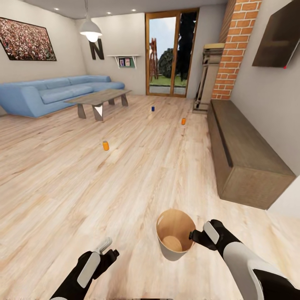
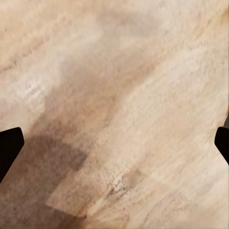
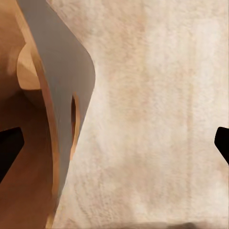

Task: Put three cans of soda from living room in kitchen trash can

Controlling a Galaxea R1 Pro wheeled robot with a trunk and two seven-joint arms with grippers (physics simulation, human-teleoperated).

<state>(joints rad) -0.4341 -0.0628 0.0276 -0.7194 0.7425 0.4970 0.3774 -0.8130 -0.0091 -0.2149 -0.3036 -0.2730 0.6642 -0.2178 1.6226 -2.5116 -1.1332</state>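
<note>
Grey tapered trash can, tan inside, lidless

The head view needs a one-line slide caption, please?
Right gripper at the bin rim; three cans stand on the living-room floor.

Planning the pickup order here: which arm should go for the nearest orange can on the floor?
Left, probably. The nearest orange can lies ahead on the robot's left side, the left gripper looks open and empty over bare floor, while the right gripper is at the trash can rim.
</note>
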